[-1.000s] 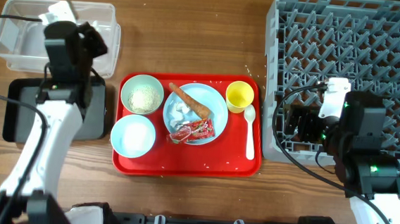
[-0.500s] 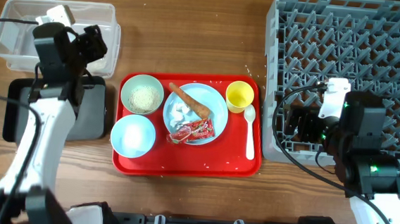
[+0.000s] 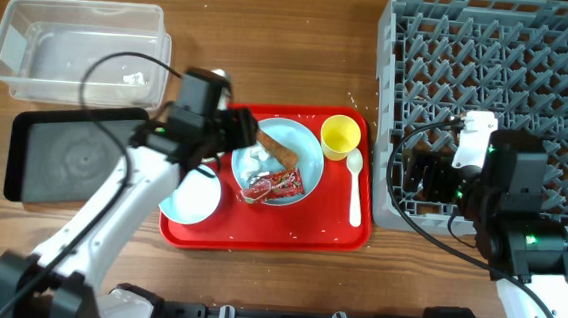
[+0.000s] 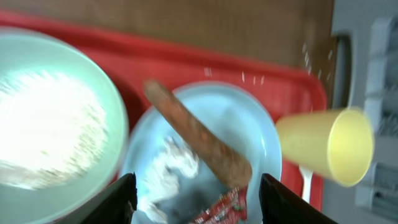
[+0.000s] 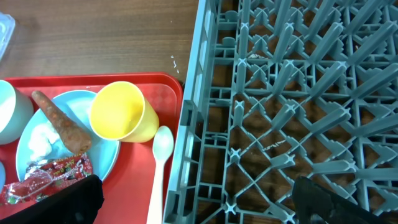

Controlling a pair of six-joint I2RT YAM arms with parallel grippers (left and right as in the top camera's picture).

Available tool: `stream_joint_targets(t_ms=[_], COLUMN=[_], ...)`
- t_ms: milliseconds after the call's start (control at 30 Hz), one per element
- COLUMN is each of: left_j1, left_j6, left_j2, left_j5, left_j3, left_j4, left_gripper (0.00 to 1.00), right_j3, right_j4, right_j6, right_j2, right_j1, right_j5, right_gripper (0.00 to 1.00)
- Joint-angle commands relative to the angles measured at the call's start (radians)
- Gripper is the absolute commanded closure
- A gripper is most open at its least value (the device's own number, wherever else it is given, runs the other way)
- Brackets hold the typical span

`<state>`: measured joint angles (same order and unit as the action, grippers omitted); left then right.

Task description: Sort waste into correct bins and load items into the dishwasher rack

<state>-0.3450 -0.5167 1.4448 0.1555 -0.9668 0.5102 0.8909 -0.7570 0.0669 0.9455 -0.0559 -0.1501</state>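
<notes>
The wooden desk carries everything. The grey dishwasher rack fills its far right corner, with no dishes on its pegs. The red serving tray lies in the middle. At far left sits the clear tub, and the black tray lies just in front of it.

Half a second ago the left arm stood over the tub and the black tray. It now reaches across the red tray, and both bins show uncovered. The left gripper hangs over the plate's left side with its jaws wide and nothing between them. The right gripper has not moved: it is at the rack's left edge, jaws spread wide and empty.

The pale blue plate sits at the middle of the red tray. The bowl of rice is beside it on the left, mostly hidden under the arm from overhead, and the empty bowl sits nearer the front. The yellow cup stands at the plate's right. The white spoon lies just in front of the cup.

On the plate, the orange-brown stick lies diagonally. The red wrapper rests at the plate's near edge and the white scrap beside the stick. Loose rice grains speckle the tray. None of these has shifted.
</notes>
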Motion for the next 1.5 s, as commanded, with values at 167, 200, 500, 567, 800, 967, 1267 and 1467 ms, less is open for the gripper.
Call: stream_joint_targets(t_ms=[167, 200, 500, 567, 800, 967, 1267, 1467], left_j1=[-0.107, -0.107, -0.109, -0.109, -0.109, -0.091, 0.093, 0.334], left_j6=[-0.048, -0.048, -0.045, -0.045, -0.044, 0.019, 0.046, 0.045], left_j2=[0.173, 0.185, 0.267, 0.267, 0.266, 0.162, -0.129, -0.103], left_j5=[-0.065, -0.072, -0.082, -0.082, -0.083, -0.124, -0.343, -0.385], left_j3=[-0.002, -0.002, -0.002, -0.002, -0.002, -0.013, -0.038, -0.037], left_j4=[0.037, 0.037, 0.031, 0.016, 0.014, 0.027, -0.022, -0.198], left_gripper=[0.38, 0.38, 0.59, 0.75, 0.96, 0.96, 0.96, 0.96], right_j3=[0.021, 0.021, 0.021, 0.021, 0.021, 0.021, 0.021, 0.021], right_j4=[-0.017, -0.018, -0.019, -0.019, -0.020, -0.019, -0.019, -0.019], right_j6=[0.014, 0.014, 0.014, 0.015, 0.014, 0.014, 0.014, 0.014], right_j2=[0.003, 0.003, 0.003, 0.003, 0.003, 0.003, 0.003, 0.003], right_j1=[0.003, 0.003, 0.003, 0.003, 0.003, 0.003, 0.003, 0.003], right_j5=[-0.016, -0.016, -0.016, -0.016, -0.016, -0.016, -0.016, -0.016], right_gripper=[0.00, 0.00, 0.00, 0.00, 0.00, 0.00, 0.00, 0.00])
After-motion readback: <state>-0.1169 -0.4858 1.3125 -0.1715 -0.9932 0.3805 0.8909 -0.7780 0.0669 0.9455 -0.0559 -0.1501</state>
